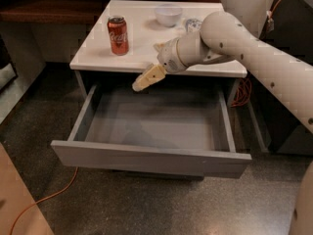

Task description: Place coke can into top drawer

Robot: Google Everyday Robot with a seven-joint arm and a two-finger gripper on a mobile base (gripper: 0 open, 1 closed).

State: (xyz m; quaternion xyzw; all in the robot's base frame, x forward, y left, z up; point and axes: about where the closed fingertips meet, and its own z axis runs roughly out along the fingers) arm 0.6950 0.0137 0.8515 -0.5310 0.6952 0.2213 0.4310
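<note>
Camera view looks down on a speckled floor, where an orange cable [44, 199] curls through the lower left of the frame. Just beyond it the top drawer [146, 158] stands pulled out toward the lens, its grey front panel across the lower middle and its grey bottom showing behind. Over the rear part of that drawer, at the front edge of the worktop [98, 58], hangs the hand [148, 68]. It is released and grasps nothing: one tan finger slants down to the left over the drawer, and the other shows higher up over the white surface. The pale arm [254, 53] reaches in from the right edge of the frame. Farther back, the coke can [118, 35] stands upright on the left part of the worktop, up and left of the hand and apart from it. A white bowl [168, 15] sits near the far edge, upper centre.
</note>
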